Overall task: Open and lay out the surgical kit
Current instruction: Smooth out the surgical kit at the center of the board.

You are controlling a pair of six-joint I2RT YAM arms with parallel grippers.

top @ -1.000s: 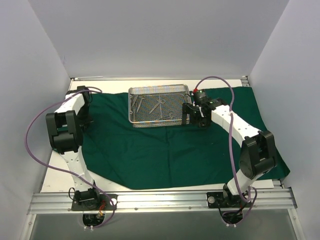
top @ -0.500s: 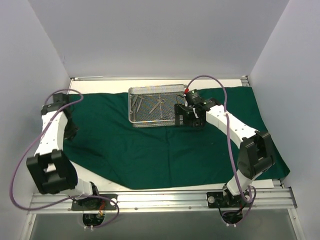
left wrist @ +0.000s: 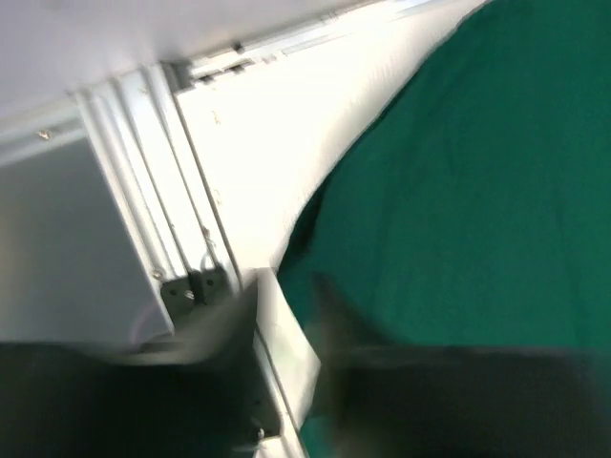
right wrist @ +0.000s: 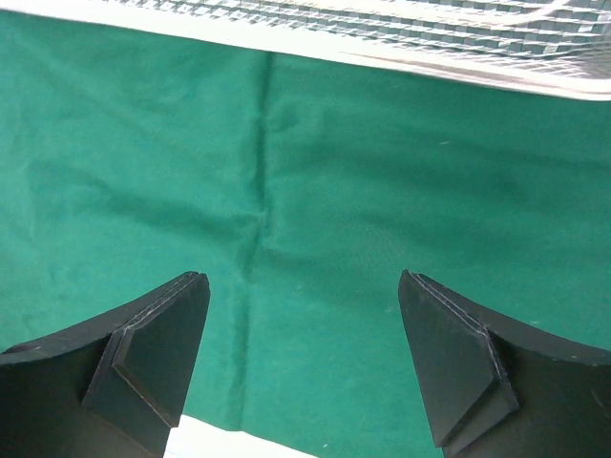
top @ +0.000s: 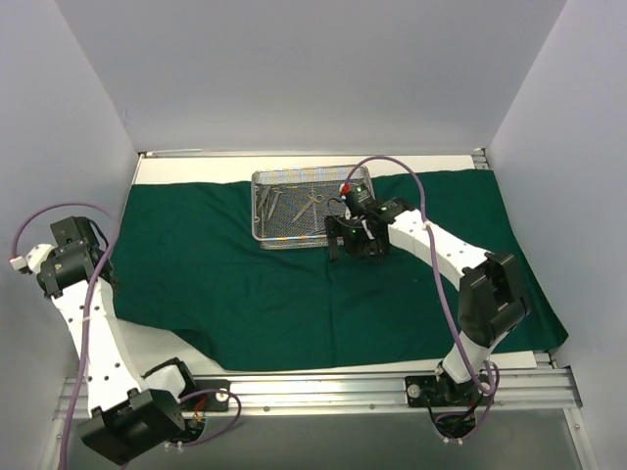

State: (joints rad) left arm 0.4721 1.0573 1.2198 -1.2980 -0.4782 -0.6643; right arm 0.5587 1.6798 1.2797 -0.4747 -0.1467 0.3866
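At the drape's front-left corner, left gripper [left wrist: 286,286] is blurred: can't tell its opening or hold. Left side not yet spread flat; tray [top: 312,171] sits far-centre, instruments [top: 309,204] inside; right gripper [right wrist: 301,286] hovers beside it, wide, empty.

Wire tray [top: 258,213] sits on the drape [top: 294,294] spread over the worktop [top: 196,168], instruments [top: 310,203] lying inside it; right pincer [top: 355,247] hangs just before the tray's right front corner, left pincer [top: 78,262] well to the tray's left
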